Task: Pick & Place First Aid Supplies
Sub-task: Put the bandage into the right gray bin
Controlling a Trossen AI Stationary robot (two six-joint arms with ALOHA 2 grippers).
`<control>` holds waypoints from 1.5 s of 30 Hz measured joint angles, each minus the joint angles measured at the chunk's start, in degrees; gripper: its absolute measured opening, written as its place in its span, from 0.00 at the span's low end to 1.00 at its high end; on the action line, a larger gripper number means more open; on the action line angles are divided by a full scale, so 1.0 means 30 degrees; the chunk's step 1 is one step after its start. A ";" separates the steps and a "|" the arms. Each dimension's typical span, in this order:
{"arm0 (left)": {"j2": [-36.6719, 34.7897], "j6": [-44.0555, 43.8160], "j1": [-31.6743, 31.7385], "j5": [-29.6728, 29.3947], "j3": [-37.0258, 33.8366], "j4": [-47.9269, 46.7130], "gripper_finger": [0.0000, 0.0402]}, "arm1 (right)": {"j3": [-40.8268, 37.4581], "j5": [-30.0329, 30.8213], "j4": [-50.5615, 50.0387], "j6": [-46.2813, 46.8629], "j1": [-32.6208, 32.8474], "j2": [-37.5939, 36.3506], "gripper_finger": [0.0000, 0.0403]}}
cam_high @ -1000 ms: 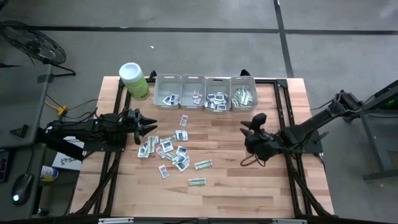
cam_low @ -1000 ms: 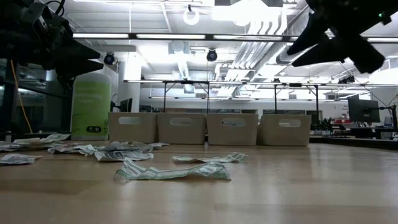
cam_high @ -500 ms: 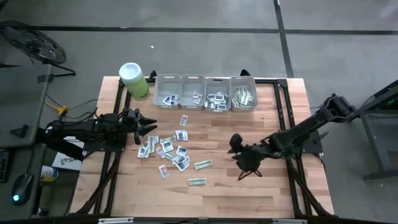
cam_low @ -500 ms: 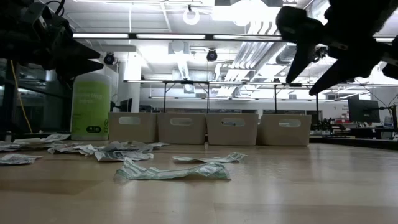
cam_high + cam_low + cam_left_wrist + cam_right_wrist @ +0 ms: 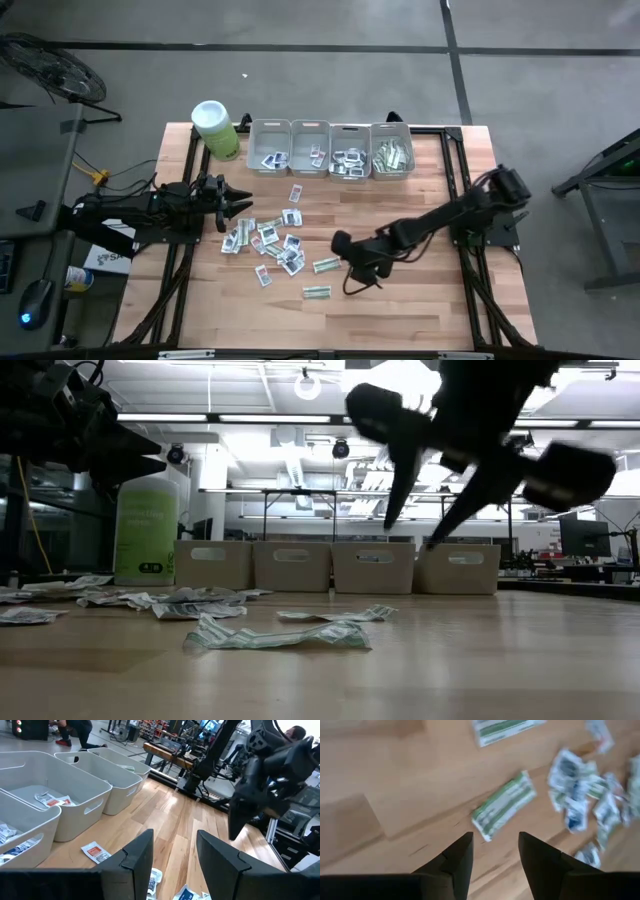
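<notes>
Now the right gripper (image 5: 345, 257) hangs above the table with its fingers spread and nothing between them, and a green-and-white strip packet (image 5: 504, 805) lies flat on the wood just ahead of its fingertips. To take that strip well, I would judge it best to bring the gripper straight down so the strip sits between the two fingers across its short width, not along its length, and to close only once both tips touch the wood; the packet is thin and flat, so a high pinch would likely slide over it. A second green-and-white strip (image 5: 317, 292) lies near, a little toward the table's front edge, and should be left clear of the closing fingers.

The left gripper (image 5: 238, 205) waits beside the scattered pile of small packets (image 5: 268, 241), fingers spread and empty.

From above, the whole layout reads: four grey bins (image 5: 330, 149) in a row well beyond the right gripper, and a lime-green canister (image 5: 215, 129) beside them. That view does not show how high the gripper is. The low view does: the right gripper (image 5: 425, 510) is well off the table, above the strips. Only the right wrist view shows how the strip lines up with the fingers, lying at a slant to them, so a small wrist turn looks needed.
</notes>
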 joint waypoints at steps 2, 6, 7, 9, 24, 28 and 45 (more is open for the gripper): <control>0.0004 0.0003 0.0002 0.0000 0.0000 0.0000 0.37 | 0.0192 -0.0208 0.0112 -0.1059 -0.0152 0.0704 0.37; 0.0000 0.0000 -0.0001 0.0000 -0.0003 0.0000 0.37 | -0.0451 0.0336 0.1529 -0.3139 -0.0250 0.1312 0.37; 0.0006 0.0000 0.0002 -0.0002 -0.0003 0.0000 0.37 | -0.0701 0.0626 0.1977 -0.3746 -0.0235 0.1403 0.37; 0.0006 0.0007 0.0001 -0.0001 0.0003 0.0000 0.37 | -0.1253 0.0942 0.2864 -0.4713 -0.0166 0.1544 0.37; 0.0004 0.0001 0.0002 0.0000 0.0003 0.0000 0.37 | -0.3385 0.1754 0.6872 -0.7779 0.0027 0.2000 0.37; 0.0006 0.0000 0.0000 0.0000 0.0000 0.0000 0.37 | -0.3352 0.1638 0.8259 -0.8562 -0.0112 0.2725 0.37; 0.0000 0.0001 -0.0001 0.0000 0.0003 0.0000 0.37 | -0.3298 0.1426 0.9017 -0.6955 -0.0127 0.3457 0.28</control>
